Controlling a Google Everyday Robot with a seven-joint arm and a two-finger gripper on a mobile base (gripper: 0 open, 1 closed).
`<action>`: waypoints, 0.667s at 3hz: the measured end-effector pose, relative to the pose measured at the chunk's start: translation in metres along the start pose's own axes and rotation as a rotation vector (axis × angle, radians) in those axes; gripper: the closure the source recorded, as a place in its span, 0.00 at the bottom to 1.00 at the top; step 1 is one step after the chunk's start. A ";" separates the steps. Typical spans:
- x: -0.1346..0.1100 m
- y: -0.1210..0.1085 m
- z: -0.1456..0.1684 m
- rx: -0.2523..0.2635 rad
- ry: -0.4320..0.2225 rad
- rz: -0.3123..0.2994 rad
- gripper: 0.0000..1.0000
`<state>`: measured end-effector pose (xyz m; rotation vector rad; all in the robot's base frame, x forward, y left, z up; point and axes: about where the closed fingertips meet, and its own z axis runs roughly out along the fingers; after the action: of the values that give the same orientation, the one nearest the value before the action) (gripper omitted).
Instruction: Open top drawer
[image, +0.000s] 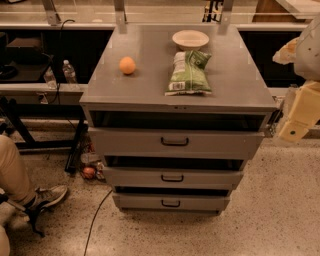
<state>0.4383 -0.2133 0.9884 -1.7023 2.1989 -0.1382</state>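
The tool (294, 129) sits at the 3 o'clock edge of the view, a pale yellow block at the end of the cream arm, hanging just off the right side of the table (150, 95). It is open. It holds nothing that can be seen and touches nothing.

From the tool, the top drawer (125, 142) lies toward 9 o'clock: it is the widest grey front, directly under the table's top. Its small black handle (175, 142) sits at the centre of the front, well apart from the tool. A dark gap shows between the top and this front. The two narrower drawers sit below it toward 6 o'clock.

The step in hand appears to be the approach, with the pull not yet begun. The next move likely calls for swinging the tool leftward, level with the handle, closing on it squarely, then drawing straight out toward 6 o'clock.

On the table, a green chip bag (188, 73) lies nearest. A pale bowl (190, 39) sits at its 12 o'clock and an orange (127, 65) at its 9 o'clock. The bag carries a white label panel at its near end, but no brand or writing can be read.
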 end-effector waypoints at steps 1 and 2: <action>0.000 0.000 -0.001 0.003 -0.001 0.000 0.00; 0.006 0.016 0.041 -0.015 -0.007 -0.022 0.00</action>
<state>0.4364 -0.2090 0.9442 -1.7325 2.1821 -0.1207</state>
